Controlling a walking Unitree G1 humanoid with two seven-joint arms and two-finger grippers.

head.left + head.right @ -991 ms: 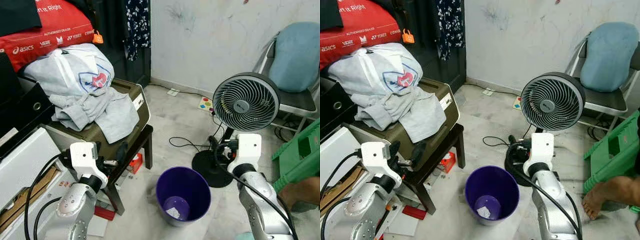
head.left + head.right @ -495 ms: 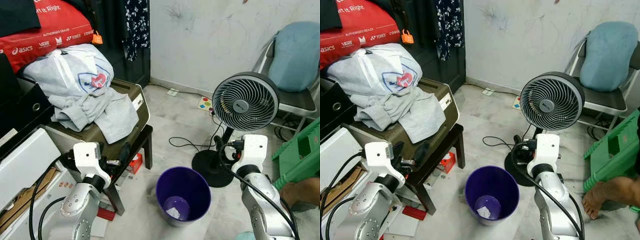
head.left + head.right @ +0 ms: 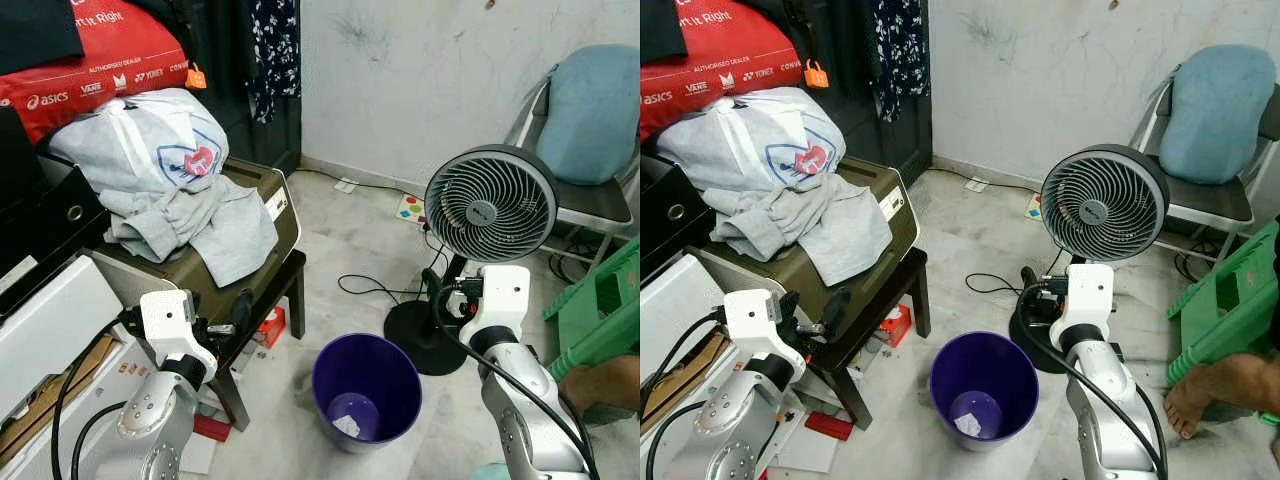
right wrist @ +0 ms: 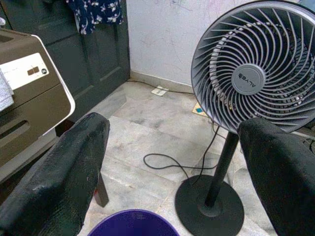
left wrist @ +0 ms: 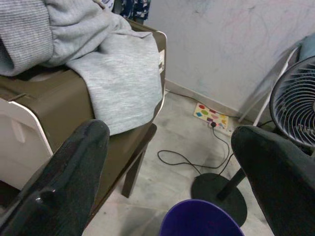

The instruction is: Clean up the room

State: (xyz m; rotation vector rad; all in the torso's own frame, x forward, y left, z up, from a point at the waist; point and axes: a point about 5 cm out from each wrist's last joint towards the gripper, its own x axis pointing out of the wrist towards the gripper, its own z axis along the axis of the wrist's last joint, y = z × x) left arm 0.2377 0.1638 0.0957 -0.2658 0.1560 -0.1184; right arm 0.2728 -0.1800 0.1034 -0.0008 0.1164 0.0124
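The robot stands over a purple plastic bin on the pale marble floor, both arms raised either side of it; the left gripper has its black fingers spread wide apart with nothing between them, and the right gripper is likewise splayed and empty; the bin sits between the two, low and in front, with a small crumpled white scrap lying at its bottom.

What worries me is the clutter close by; the pedestal fan stands just beside the right arm on a thin black pole and round flat base, and its black cable trails loose across the floor near the bin; a careless swing or step could catch that cord and tip the fan over. On the left, a grey sweatshirt droops off a brown printer which rests on a dark wooden stool; the soft knit hangs past the edge and would likely slide off if brushed. A person's bare foot rests near a green plastic crate on the right, so that arm has little room to sweep.

The bin looks smooth, light and round, easy to knock aside; the white plastic bag atop the pile looks slippery and bulging; a red sports bag lies behind it; a folding chair carries a blue cushion.
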